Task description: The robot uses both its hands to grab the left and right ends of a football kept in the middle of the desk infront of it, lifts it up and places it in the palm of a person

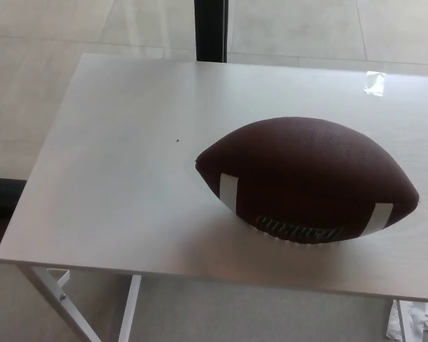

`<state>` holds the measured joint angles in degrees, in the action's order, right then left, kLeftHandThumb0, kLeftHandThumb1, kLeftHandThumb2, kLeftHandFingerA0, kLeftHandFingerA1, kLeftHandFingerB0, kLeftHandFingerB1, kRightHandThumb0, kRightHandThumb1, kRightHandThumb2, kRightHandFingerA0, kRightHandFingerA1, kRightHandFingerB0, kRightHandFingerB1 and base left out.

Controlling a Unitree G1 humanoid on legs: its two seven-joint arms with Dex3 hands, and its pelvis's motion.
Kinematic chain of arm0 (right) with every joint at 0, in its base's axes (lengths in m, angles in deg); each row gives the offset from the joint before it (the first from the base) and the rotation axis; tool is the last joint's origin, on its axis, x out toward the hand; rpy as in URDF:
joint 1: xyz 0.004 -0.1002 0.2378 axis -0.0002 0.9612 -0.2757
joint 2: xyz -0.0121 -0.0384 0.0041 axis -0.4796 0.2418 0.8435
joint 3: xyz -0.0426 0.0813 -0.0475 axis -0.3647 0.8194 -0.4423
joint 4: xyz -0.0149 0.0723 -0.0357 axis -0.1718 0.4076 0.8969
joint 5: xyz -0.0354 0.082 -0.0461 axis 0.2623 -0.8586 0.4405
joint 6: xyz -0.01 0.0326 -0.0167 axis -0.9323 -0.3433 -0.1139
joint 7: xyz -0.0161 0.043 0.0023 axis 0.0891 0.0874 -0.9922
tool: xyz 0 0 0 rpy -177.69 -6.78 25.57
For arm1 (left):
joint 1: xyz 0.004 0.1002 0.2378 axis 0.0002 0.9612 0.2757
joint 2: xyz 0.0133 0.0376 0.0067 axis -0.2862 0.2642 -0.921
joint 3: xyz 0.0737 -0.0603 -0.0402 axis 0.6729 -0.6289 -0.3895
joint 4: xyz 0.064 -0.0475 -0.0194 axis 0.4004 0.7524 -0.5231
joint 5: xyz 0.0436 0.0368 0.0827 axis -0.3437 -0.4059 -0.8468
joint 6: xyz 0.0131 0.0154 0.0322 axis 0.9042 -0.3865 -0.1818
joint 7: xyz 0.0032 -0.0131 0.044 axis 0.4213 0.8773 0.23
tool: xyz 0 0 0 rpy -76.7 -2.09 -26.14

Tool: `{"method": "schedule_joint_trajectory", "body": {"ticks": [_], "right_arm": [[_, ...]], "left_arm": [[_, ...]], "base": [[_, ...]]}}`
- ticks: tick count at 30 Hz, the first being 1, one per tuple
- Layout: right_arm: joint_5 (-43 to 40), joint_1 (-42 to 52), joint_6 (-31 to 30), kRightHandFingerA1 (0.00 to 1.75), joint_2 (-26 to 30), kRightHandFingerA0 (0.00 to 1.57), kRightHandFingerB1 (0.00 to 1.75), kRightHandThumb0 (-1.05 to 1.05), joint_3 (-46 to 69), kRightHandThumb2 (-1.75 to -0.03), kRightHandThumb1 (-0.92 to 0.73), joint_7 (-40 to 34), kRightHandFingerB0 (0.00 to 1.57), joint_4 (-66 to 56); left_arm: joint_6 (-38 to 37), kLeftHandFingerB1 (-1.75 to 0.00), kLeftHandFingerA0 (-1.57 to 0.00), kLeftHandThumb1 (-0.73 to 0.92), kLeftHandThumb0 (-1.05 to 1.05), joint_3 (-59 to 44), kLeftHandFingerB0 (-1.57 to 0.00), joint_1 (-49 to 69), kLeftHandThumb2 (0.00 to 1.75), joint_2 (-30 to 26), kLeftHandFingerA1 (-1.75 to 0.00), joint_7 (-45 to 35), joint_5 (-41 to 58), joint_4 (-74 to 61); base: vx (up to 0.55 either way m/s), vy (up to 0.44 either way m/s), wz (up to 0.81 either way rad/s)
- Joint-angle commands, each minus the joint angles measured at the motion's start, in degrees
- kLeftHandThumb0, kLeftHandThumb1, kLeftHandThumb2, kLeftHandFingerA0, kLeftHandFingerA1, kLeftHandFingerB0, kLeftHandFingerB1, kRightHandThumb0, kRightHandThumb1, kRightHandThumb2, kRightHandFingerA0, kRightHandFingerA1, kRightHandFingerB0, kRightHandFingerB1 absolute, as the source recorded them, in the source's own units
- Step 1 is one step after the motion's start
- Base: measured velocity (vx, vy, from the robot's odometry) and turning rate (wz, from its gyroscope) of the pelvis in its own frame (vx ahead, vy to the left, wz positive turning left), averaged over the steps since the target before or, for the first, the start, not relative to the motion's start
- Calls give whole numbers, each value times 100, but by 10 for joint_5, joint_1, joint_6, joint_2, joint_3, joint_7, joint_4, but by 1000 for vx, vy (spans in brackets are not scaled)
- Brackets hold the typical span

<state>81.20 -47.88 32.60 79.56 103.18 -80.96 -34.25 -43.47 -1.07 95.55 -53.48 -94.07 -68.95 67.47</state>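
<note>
A dark brown football [307, 178] with two white stripes and green lettering near its laces lies on its side on the white desk [121, 178], right of the desk's middle and close to the front edge. Its long axis runs left to right, with the right tip slightly lower in the picture. Neither of my hands shows in the head view. No person's palm is in sight.
A black post [211, 30] stands behind the desk's far edge. The desk's white metal legs [64, 303] show at the lower left. Something white [414, 320] lies on the floor at the bottom right. Light tiled floor surrounds the desk.
</note>
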Motion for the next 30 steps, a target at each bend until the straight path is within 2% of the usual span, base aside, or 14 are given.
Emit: {"method": "schedule_joint_trajectory", "body": {"ticks": [1,3,5,7,10,11,12,16,17,25,26,27,28,30], "right_arm": [[-110,0,10,45,18,24,24,-83,106,-66,-86,5,7,-61],[-128,-20,11,43,14,32,24,-90,144,-66,-84,-28,11,-72],[-165,-37,-13,52,0,23,6,-101,192,-115,-79,-52,8,-153],[-184,-51,-43,48,-4,25,22,-98,216,-88,-76,-61,9,-225],[-196,-63,-64,42,-9,30,28,-94,229,-67,-91,-55,3,-269],[-211,-83,-65,51,-8,27,32,-98,234,-111,-74,-56,8,-289],[-222,-97,-87,41,-18,35,30,-95,226,-67,-88,-71,20,-360],[-225,-121,-108,43,-37,35,31,-96,185,-68,-90,-75,18,-473],[-223,-131,-117,52,-43,34,44,-101,174,-112,-75,-84,16,-498],[-143,-183,-108,92,-104,33,48,-93,48,-67,-90,-81,20,-535],[-111,-187,-86,87,-131,47,64,-92,20,-114,-69,-91,20,-529],[-88,-188,-60,99,-151,32,68,-101,5,-69,-88,-97,22,-523],[-79,-187,-56,89,-155,38,65,-105,-4,-119,-74,-96,11,-520],[-50,-185,-74,94,-179,39,64,-105,-48,-124,-73,-99,0,-515]], "left_arm": [[-26,-55,-53,83,-89,-96,-30,21,65,3,-74,-59,122,-80],[-48,-59,-49,69,-82,-120,-20,15,107,28,-76,-14,131,-136],[-62,-56,-40,92,-84,-154,-17,-9,68,36,-78,21,147,-194],[-22,-61,-44,73,-85,-170,-20,-30,114,25,-77,38,163,-270],[-15,-59,-42,92,-92,-171,-17,-47,70,16,-79,39,154,-308],[-1,-61,-51,90,-95,-166,-26,-63,67,5,-72,45,156,-353],[18,-55,-58,91,-91,-153,-33,-83,66,1,-58,48,171,-431],[43,-47,-56,69,-96,-108,-39,-108,113,6,-53,44,187,-575],[58,-35,-64,83,-94,-91,-49,-115,67,7,-39,47,188,-609],[98,-37,-34,89,-84,95,-18,-144,67,75,-47,57,122,-752],[111,-45,-24,74,-85,151,-13,-135,103,100,-53,53,109,-765],[113,-45,-23,77,-84,187,-11,-130,105,113,-53,49,91,-771],[117,-33,-26,92,-84,204,-11,-125,73,120,-45,50,84,-775],[112,-32,-24,92,-83,284,-9,-109,79,149,-47,42,35,-761]], "base": [[0,0,0],[0,0,0],[0,0,0],[0,0,0],[0,0,0],[0,0,0],[0,0,0],[0,0,0],[0,0,0],[0,0,0],[0,0,0],[0,0,0],[0,0,0],[0,0,0]]}}
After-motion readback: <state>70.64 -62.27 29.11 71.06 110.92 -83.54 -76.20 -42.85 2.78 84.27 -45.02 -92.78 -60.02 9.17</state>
